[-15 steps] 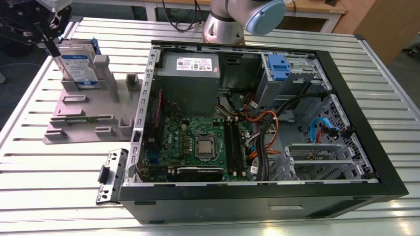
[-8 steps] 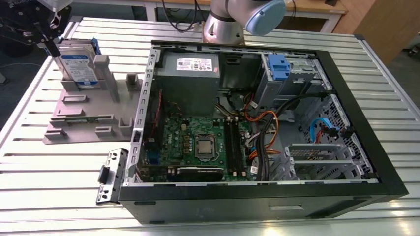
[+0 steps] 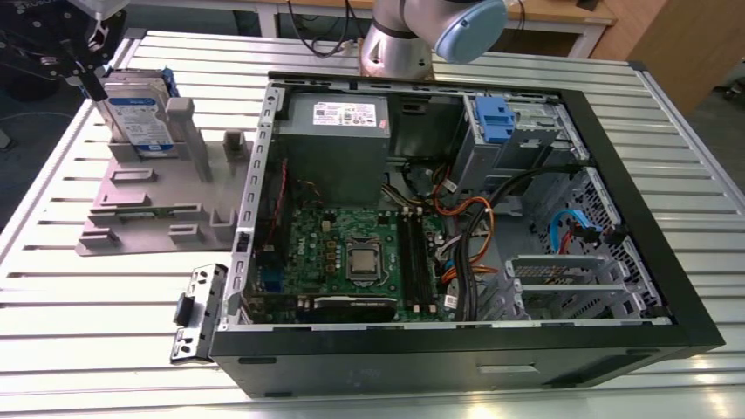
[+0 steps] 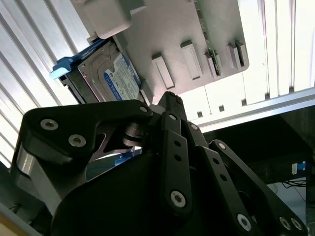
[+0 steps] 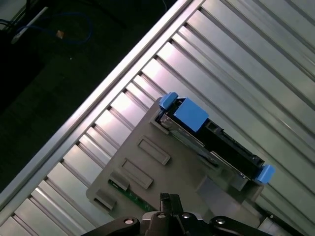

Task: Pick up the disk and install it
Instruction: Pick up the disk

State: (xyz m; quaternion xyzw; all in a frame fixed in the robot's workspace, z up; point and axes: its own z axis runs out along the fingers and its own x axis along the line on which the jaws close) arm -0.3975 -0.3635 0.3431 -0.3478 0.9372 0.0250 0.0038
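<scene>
The disk (image 3: 132,118), a flat silver metal hard drive with a white-and-blue label and a blue plastic bracket round its edges, stands on edge in the grey plastic stand with upright posts (image 3: 140,205), at the exterior view's left. The stand rests on the slatted aluminium table (image 3: 93,332), just beside the open black computer case (image 3: 466,358). The arm's black gripper (image 3: 89,85) hangs close above the disk's upper edge, on the side away from the case. In both wrist views the disk sits apart from the claw, across the stand, so nothing is held. Whether the claw is wide or narrow cannot be told.

By the look of it the pick-up step is in hand and not yet done; the install has not begun. Inside the case, a blue plastic drive bracket (image 3: 495,118) sits by the far corner, next to the large grey metal box with a white sticker (image 3: 338,131). A grasp would call for the claw squared over the disk's top edge, bracketing its two flat faces, and a straight lift clear of the posts.
</scene>
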